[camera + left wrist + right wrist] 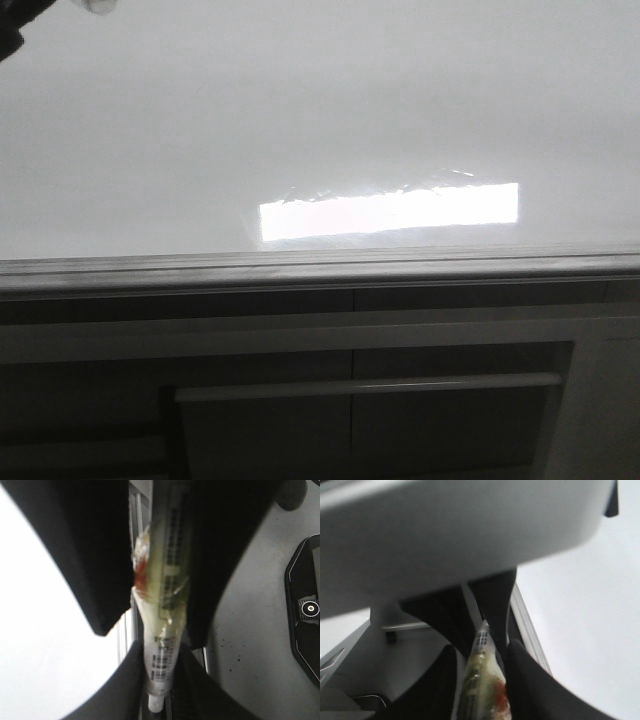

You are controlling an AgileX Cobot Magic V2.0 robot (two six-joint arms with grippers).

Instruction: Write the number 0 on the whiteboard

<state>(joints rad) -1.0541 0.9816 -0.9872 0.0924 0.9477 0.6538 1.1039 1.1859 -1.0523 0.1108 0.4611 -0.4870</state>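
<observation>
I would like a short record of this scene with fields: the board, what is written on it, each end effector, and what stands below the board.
board: whiteboard, glossy, with a bright light reflection
writing: no mark visible in the front view
left end effector: shut on a marker wrapped in tape
right end effector: shut on a taped marker
below board: open metal frame with a crossbar

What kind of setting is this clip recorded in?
Probably an indoor lab or office workstation: a glossy whiteboard stands upright before the robot, reflecting a bright light, with an open metal frame with a crossbar below it. Each wrist view shows a taped marker between gripper fingers.
</observation>
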